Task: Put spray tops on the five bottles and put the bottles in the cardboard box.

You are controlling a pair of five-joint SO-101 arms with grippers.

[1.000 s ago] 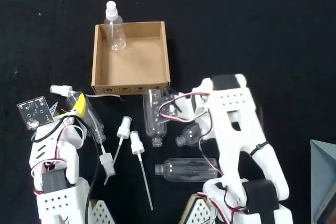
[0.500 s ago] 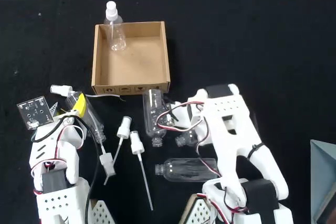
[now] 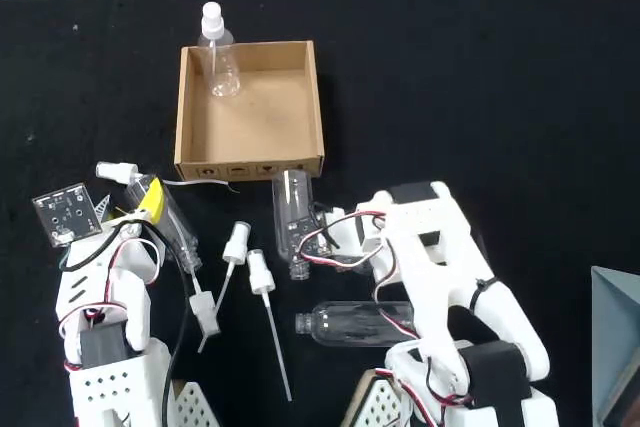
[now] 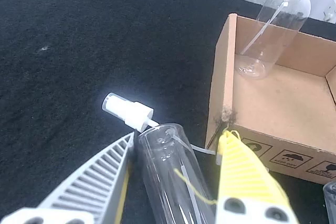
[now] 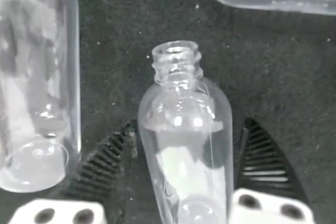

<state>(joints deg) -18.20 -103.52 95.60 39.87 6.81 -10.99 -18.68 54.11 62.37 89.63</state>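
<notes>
At the lower left of the high view the left gripper is clamped on an uncapped bottle near the cardboard box, while at lower centre the right gripper has its jaws apart around an uncapped bottle, and a capped bottle leans in the box.

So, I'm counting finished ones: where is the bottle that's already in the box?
In the high view the capped bottle leans against the cardboard box's far wall, nearer its left side, its spray top poking above the rim.
</notes>
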